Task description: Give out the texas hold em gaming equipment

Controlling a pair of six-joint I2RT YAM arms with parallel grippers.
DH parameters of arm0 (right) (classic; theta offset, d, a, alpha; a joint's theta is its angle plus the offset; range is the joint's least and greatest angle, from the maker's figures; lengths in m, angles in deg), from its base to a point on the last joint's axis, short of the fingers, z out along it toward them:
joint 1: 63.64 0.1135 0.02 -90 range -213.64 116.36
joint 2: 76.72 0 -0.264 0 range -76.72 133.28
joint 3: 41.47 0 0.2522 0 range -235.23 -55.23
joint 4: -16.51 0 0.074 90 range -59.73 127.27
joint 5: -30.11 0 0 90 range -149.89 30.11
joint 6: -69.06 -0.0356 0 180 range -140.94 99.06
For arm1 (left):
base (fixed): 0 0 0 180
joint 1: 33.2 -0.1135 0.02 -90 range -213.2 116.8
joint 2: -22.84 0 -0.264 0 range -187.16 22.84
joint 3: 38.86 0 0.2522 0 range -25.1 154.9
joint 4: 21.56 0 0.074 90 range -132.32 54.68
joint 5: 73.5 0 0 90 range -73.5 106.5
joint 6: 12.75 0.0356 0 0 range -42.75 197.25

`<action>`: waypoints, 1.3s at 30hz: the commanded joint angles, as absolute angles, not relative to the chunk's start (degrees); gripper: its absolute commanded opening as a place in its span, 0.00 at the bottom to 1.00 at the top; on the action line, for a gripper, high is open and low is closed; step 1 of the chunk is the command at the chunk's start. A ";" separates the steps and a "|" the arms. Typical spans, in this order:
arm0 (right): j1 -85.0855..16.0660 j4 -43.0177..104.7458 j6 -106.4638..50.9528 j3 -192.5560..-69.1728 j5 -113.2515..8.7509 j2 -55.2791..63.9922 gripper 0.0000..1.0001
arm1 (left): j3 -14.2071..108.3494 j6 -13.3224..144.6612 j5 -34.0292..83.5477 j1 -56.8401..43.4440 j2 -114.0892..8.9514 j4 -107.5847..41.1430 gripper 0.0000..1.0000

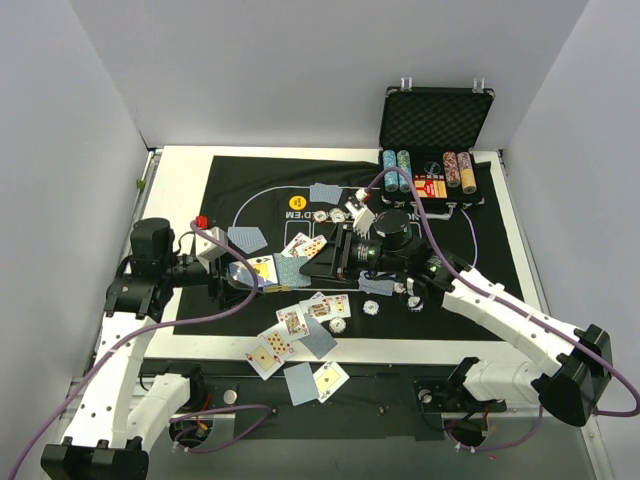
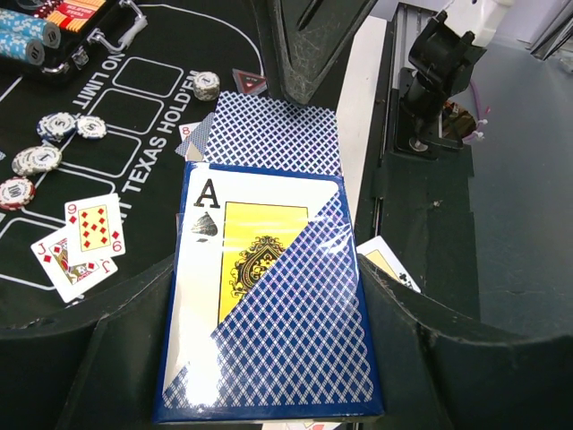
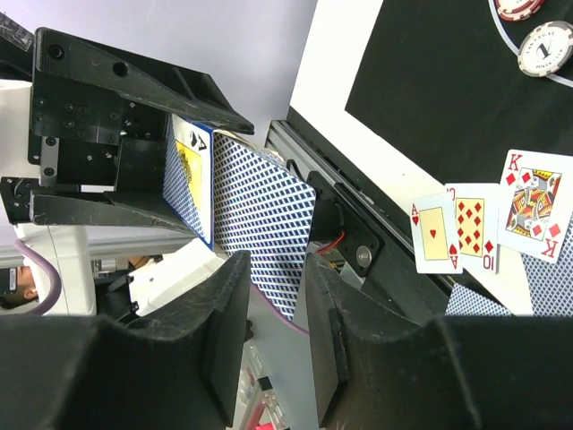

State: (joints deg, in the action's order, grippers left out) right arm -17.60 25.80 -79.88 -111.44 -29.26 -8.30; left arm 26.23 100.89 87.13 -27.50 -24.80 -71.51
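The right gripper (image 3: 273, 313) was pinching a single card (image 3: 264, 210) by its near end, with a clear gap between the fingers (image 3: 224, 331) and its blue patterned back showing. Straight ahead of those fingers, the card's far end overlapped the pack of cards (image 2: 269, 305), a blue box with a clear front showing the ace of spades. Whether the card was tucked into the pack could not be told. The left gripper (image 2: 269, 287) clamped that pack by its long sides, jaws spread only to the pack's width. Ahead and left of the left gripper, a nine and jack (image 2: 94, 228) lay face up on the black mat (image 2: 148, 76), with loose chips (image 2: 36, 159) beyond. Right of the right gripper lay three face-up cards (image 3: 472, 224) side by side.
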 commanded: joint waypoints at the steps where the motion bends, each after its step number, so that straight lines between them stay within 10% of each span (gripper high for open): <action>1: -17.93 22.97 -80.45 -111.22 -29.04 -9.14 0.28 | 26.32 98.78 89.71 -27.57 -23.92 -66.88 0.00; 39: -17.94 23.67 -79.57 -111.04 -31.32 -10.46 0.22 | 19.81 79.10 96.65 -31.62 -21.98 -45.87 0.00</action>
